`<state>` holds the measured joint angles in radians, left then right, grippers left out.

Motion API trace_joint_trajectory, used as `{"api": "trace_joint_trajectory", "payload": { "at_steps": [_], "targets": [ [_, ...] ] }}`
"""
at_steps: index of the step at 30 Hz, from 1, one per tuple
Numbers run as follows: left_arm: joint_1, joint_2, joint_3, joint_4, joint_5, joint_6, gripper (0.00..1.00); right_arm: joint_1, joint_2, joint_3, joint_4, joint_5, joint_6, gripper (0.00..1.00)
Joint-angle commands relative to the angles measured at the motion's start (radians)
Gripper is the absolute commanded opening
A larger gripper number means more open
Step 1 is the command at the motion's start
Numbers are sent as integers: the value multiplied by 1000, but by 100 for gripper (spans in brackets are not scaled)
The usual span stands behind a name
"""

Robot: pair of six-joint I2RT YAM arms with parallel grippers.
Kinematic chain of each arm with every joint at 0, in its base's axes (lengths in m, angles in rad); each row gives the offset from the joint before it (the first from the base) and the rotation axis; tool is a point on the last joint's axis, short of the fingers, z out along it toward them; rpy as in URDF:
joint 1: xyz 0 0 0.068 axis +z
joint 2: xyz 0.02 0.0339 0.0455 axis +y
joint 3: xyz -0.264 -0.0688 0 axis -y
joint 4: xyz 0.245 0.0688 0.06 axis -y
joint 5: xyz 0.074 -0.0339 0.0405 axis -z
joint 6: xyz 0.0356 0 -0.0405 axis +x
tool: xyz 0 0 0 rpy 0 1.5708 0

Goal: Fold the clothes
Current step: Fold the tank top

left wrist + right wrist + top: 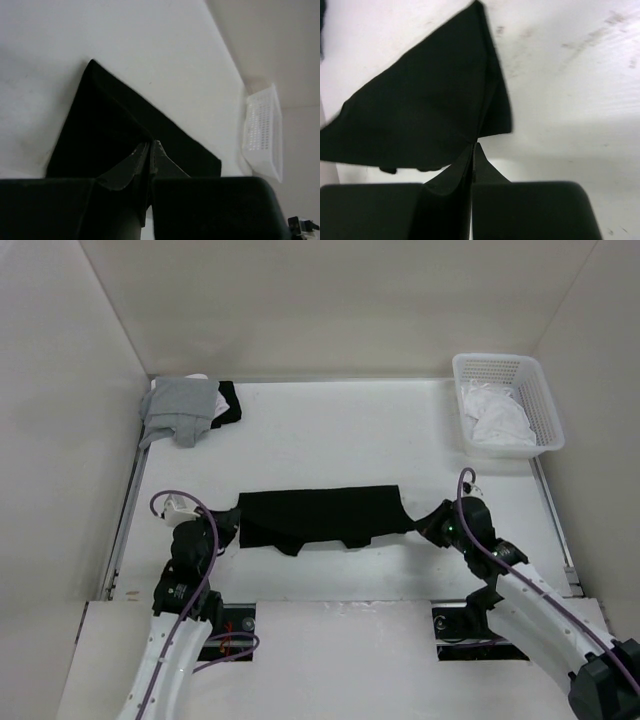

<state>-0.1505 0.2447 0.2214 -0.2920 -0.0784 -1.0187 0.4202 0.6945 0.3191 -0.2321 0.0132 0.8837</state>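
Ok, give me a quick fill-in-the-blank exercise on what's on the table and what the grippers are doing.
1. The left gripper and right gripper are shut on the black garment, holding it at ____ ends.
2. The white cloth lies in the ____.
3. The grey garment sits in the table's far ____ corner.
Missing words: both; basket; left.

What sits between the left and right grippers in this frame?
The black garment spans the whole stretch as a flat band. The left gripper and right gripper are each shut on one end. The top view shows this best.
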Motion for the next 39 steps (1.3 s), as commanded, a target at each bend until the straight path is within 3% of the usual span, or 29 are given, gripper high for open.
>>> {"api": "trace_joint_trajectory", "payload": {
  "at_steps": [1, 5, 8, 10, 14, 16, 19, 26, 32, 35, 36, 39],
  "targets": [
    [-30, -44, 10, -221, -61, -1, 0, -47, 29, -2, -12, 4, 41, 0],
    [-151, -45, 38, -343, -164, -78, 2, -79, 53, -8, 4, 8, 44, 0],
    [-212, -32, 61, -400, -230, -119, 4, -91, 53, -18, 8, 5, 51, 6],
    [-232, -48, 84, -433, -259, -130, 6, -96, 50, -18, 4, 17, 51, 17],
    [-246, -136, 136, -463, -360, -103, 28, -94, 72, 9, 28, 34, 17, 39],
    [-260, -150, 141, -443, -388, -81, 30, -88, 118, 37, 62, 48, -11, 50],
    [-289, -86, 108, -354, -376, -69, 30, -76, 264, 83, 151, 13, -66, 54],
    [-508, 258, 26, 84, -382, -73, 30, -68, 499, 127, 292, -67, -72, 53],
    [-620, 421, 50, 269, -451, -52, 30, -65, 583, 94, 367, -117, -23, 51],
    [-614, 415, 53, 309, -445, -28, 30, -77, 615, 72, 402, -121, -5, 36],
    [-610, 407, 53, 318, -443, -21, 30, -83, 623, 64, 424, -122, 9, 26],
    [-602, 393, 53, 341, -440, -1, 30, -93, 608, 46, 461, -124, 37, 9]
  ]
}}
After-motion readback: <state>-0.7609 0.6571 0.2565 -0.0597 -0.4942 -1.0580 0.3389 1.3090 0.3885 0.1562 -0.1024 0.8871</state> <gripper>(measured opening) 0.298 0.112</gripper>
